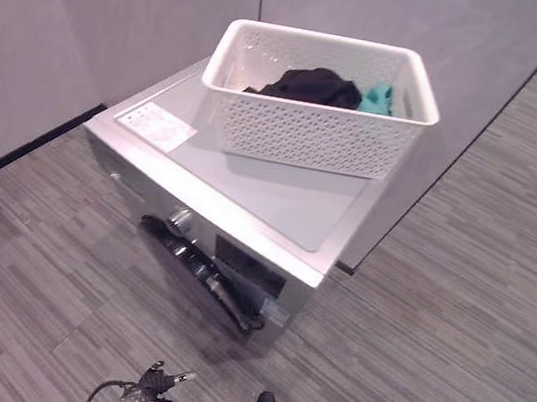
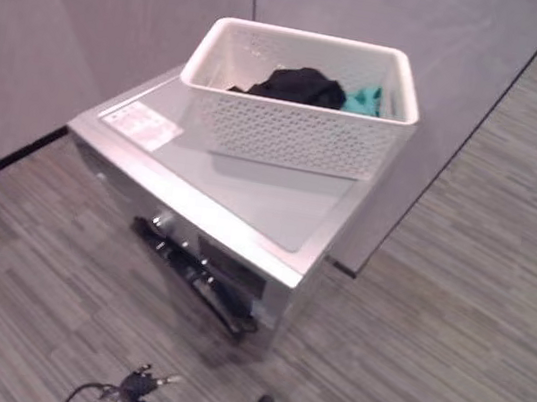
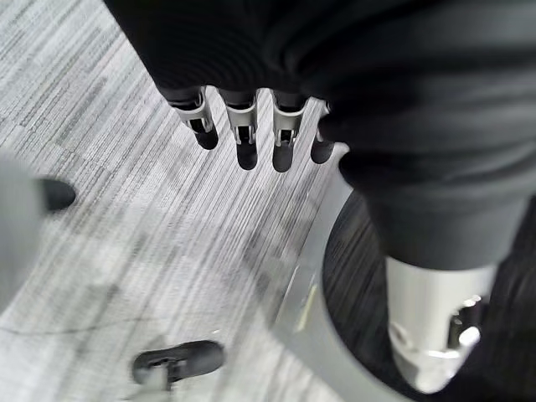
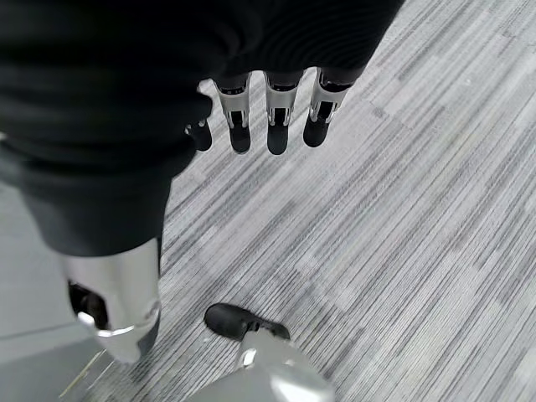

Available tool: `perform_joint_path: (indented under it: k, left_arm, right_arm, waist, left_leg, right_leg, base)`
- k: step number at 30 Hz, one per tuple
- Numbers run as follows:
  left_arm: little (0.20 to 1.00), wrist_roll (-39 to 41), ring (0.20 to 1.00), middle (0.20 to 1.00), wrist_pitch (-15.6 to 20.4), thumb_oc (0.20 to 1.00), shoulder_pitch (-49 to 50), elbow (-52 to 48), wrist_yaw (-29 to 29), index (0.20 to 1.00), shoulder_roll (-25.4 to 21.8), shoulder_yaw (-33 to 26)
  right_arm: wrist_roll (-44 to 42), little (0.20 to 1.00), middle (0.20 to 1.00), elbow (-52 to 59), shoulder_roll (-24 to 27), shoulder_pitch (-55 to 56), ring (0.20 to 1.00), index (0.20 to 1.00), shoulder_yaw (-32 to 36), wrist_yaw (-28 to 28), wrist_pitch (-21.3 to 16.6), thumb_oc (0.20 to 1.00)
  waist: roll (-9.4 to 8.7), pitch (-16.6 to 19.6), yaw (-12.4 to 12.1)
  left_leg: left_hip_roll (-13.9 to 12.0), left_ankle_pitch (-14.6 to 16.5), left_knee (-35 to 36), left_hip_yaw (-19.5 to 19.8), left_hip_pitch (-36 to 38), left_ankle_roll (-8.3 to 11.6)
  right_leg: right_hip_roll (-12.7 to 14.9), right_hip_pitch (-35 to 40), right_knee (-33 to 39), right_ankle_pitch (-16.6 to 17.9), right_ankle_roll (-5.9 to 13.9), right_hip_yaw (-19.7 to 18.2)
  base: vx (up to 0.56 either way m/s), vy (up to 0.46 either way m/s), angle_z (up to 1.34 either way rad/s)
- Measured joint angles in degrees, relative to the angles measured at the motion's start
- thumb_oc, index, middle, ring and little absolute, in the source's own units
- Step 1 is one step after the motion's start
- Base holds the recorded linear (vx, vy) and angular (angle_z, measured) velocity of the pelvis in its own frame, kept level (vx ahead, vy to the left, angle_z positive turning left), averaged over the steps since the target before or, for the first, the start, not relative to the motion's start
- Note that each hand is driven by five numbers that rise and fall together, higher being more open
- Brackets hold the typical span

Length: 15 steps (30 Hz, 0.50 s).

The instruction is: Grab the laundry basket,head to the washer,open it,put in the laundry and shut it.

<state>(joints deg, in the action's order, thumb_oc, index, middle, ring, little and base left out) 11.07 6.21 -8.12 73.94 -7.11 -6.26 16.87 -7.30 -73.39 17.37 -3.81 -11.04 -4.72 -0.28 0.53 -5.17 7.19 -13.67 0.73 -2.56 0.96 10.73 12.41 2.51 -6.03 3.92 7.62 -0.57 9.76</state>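
Basket (image 1: 318, 118) of dark and teal laundry (image 1: 311, 86) rests on the washer (image 1: 249, 193) top, well ahead of both hands, presumably parked to free them; we see left hand (image 3: 243, 134) and right hand (image 4: 268, 117) hanging relaxed, empty, above the floor (image 4: 402, 218).

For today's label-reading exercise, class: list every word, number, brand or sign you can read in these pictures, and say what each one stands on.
None can be read.
White sticker on the washer top, near its left corner: print too small and blurred to read.
Control panel on the washer front: any markings too small to read.
Laundry basket, clothes and floor: no text seen.
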Motion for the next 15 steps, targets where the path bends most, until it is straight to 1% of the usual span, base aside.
perform_joint_path:
  k: [1, 2, 3, 4, 5, 6, 7, 8, 9, 10, 11, 12, 13, 14, 15]
  left_arm:
    - [1.0, -0.61, 1.0, 1.0, -0.03, 1.0, 0.27, -0.5, 0.19, 1.0, 0.05, 0.46]
    - [1.0, -0.98, 1.0, 1.0, 0.09, 1.0, 0.42, -1.19, 0.25, 1.0, -0.11, 0.97]
    - [1.0, -1.25, 1.0, 1.0, 0.32, 1.0, 0.56, -1.53, 0.28, 1.0, -0.28, 1.75]
    - [1.0, -2.42, 1.0, 1.0, 0.39, 1.0, 0.32, -2.1, 0.25, 1.0, -0.53, 2.2]
    - [1.0, -2.73, 1.0, 1.0, 0.49, 1.0, 0.23, -2.65, 0.26, 1.0, -0.81, 2.59]
    - [1.0, -3.33, 1.0, 1.0, 0.86, 1.0, 1.11, -3.37, 0.2, 1.0, -1.78, 2.59]
    - [1.0, -3.33, 1.0, 1.0, 0.86, 1.0, 1.11, -3.37, 0.2, 1.0, -1.78, 2.59]
    - [1.0, -4.68, 1.0, 1.0, 1.2, 1.0, 2.49, -3.71, 0.07, 1.0, -4.06, 2.63]
    - [1.0, -4.94, 1.0, 1.0, 1.11, 1.0, 3.67, -3.52, 0.0, 1.0, -5.24, 2.54]
    - [1.0, -4.97, 1.0, 1.0, 1.05, 1.0, 5.43, -3.17, -0.21, 1.0, -6.75, 1.97]
    - [1.0, -5.02, 1.0, 1.0, 1.06, 1.0, 5.73, -3.95, -0.26, 1.0, -6.88, 2.0]
    - [1.0, -5.11, 1.0, 1.0, 1.3, 1.0, 6.43, -6.72, -0.27, 1.0, -6.97, 2.05]
    - [1.0, -5.19, 1.0, 1.0, 1.26, 1.0, 6.45, -7.41, -0.28, 1.0, -7.14, 1.94]
    - [1.0, -5.27, 1.0, 1.0, 1.22, 1.0, 6.44, -7.85, -0.26, 1.0, -7.49, 1.75]
    - [1.0, -5.28, 1.0, 1.0, 1.2, 1.0, 6.64, -7.91, -0.23, 1.0, -7.43, 1.34]
  right_arm:
    - [-0.98, 1.0, 1.0, 0.37, 0.05, -0.14, 1.0, 1.0, -0.08, -0.11, -0.1, 1.0]
    - [-1.44, 1.0, 1.0, 1.3, 0.13, -1.09, 1.0, 1.0, -0.01, -0.01, -0.08, 1.0]
    - [-1.57, 1.0, 1.0, 2.17, 0.37, -1.74, 1.0, 1.0, -0.04, -0.09, -0.04, 1.0]
    - [-1.69, 1.0, 1.0, 3.96, 0.75, -2.72, 1.0, 1.0, -0.1, -0.17, -0.02, 1.0]
    - [-1.71, 1.0, 1.0, 5.11, 0.96, -3.35, 1.0, 1.0, -0.1, -0.17, -0.05, 1.0]
    - [-1.93, 1.0, 1.0, 7.12, 0.8, -4.49, 1.0, 1.0, -0.47, -0.24, -0.18, 1.0]
    - [-1.93, 1.0, 1.0, 7.12, 0.8, -4.49, 1.0, 1.0, -0.47, -0.24, -0.18, 1.0]
    - [-1.98, 1.0, 1.0, 10.69, -0.47, -4.03, 1.0, 1.0, -2.73, -0.14, -0.29, 1.0]
    - [-2.01, 1.0, 1.0, 11.77, -1.11, -4.44, 1.0, 1.0, -3.56, -0.11, -1.1, 1.0]
    - [-2.06, 1.0, 1.0, 11.62, -1.99, -3.96, 1.0, 1.0, -3.78, -0.07, -1.33, 1.0]
    - [-2.1, 1.0, 1.0, 12.6, -1.52, -3.31, 1.0, 1.0, -3.77, -0.12, -0.96, 1.0]
    - [-2.11, 1.0, 1.0, 16.27, -0.28, -1.97, 1.0, 1.0, -3.77, -0.05, -0.81, 1.0]
    - [-2.15, 1.0, 1.0, 18.13, 0.43, -1.71, 1.0, 1.0, -3.72, -0.04, -1.08, 1.0]
    - [-2.69, 1.0, 1.0, 21.7, 1.42, -1.28, 1.0, 1.0, -3.59, 0.0, -1.09, 1.0]
    - [-2.7, 1.0, 1.0, 24.9, 2.1, -0.5, 1.0, 1.0, -3.55, 0.06, -1.14, 1.0]
  waist:
    - [0.39, 0.28, 0.17]
    - [0.38, 0.3, 0.0]
    - [0.45, 0.25, -0.2]
    - [0.22, 0.13, -0.15]
    - [-0.19, -0.15, -0.17]
    - [-1.29, -0.46, -0.49]
    - [-1.29, -0.46, -0.49]
    - [-4.39, -1.32, -2.16]
    - [-5.33, -1.53, -2.38]
    - [-5.12, -0.93, -3.16]
    - [-3.78, -1.26, -3.52]
    - [-1.17, -1.62, -4.29]
    - [-0.22, -2.0, -4.41]
    - [0.81, -2.56, -4.99]
    - [0.9, -2.66, -5.65]
  left_leg:
    - [0.08, 1.28, 1.93, -0.45, 0.61, 0.16]
    - [1.15, 2.85, 3.38, -0.57, 0.87, -0.25]
    - [2.32, 3.92, 4.58, -0.64, 0.82, -1.25]
    - [4.15, 5.71, 4.9, -0.48, -0.12, -2.75]
    - [5.65, 6.69, 5.03, -0.51, -0.42, -3.8]
    - [8.72, 9.28, 6.03, -0.29, 0.17, -6.26]
    - [8.72, 9.28, 6.03, -0.29, 0.17, -6.26]
    - [12.34, 9.36, 4.38, -1.98, 0.01, -7.6]
    - [13.38, 9.75, 3.7, -2.57, 0.12, -8.79]
    - [13.44, 10.25, 2.45, -3.09, -0.73, -10.27]
    - [11.97, 9.58, 1.15, -3.12, -2.07, -11.13]
    - [9.51, 8.88, 0.61, -2.4, -3.88, -11.01]
    - [8.35, 8.11, 0.91, -1.63, -4.5, -10.89]
    - [7.35, 7.16, 1.06, -0.14, -5.37, -11.01]
    - [7.39, 6.77, 1.36, 0.47, -5.29, -10.45]
  right_leg:
    - [0.49, -0.56, -0.23, 1.19, 1.34, 0.17]
    - [1.25, -1.71, -1.0, 1.86, 2.12, -0.11]
    - [2.18, -3.1, -1.85, 2.49, 3.02, -0.52]
    - [3.77, -4.99, -2.89, 3.41, 4.27, -1.02]
    - [5.19, -5.96, -3.03, 4.12, 5.38, -1.68]
    - [8.08, -6.41, -2.35, 6.84, 7.35, -2.72]
    - [8.08, -6.41, -2.35, 6.84, 7.35, -2.72]
    - [10.97, -7.24, -1.93, 10.13, 8.03, -3.04]
    - [11.75, -7.4, -1.81, 10.67, 9.22, -2.53]
    - [10.97, -6.9, -2.16, 3.11, 11.09, -2.84]
    - [10.24, -8.42, -7.01, -0.59, 10.46, -3.48]
    - [7.03, -12.64, -20.21, -4.85, 9.56, -7.36]
    - [5.64, -13.14, -25.14, -6.77, 10.12, -8.01]
    - [5.22, -11.6, -30.12, -11.49, 11.29, -7.94]
    - [5.64, -9.55, -31.21, -14.69, 10.95, -7.33]
  base:
    - [-0.33, 0.358, 0.04]
    - [-0.27, 0.202, -0.02]
    - [-0.2, 0.139, -0.04]
    - [-0.18, 0.122, -0.05]
    - [-0.37, 0.16, -0.04]
    - [-0.37, 0.159, -0.06]
    - [-0.28, 0.094, -0.41]
    - [-0.11, 0.033, -0.51]
    - [-0.27, 0.069, -0.58]
    - [-0.35, 0.08, -0.07]
    - [-0.29, 0.039, 0.19]
    - [-0.14, -0.023, 0.33]
    - [-0.09, -0.079, 0.5]
    - [-0.07, -0.113, 0.49]
    - [-0.08, -0.13, 0.37]
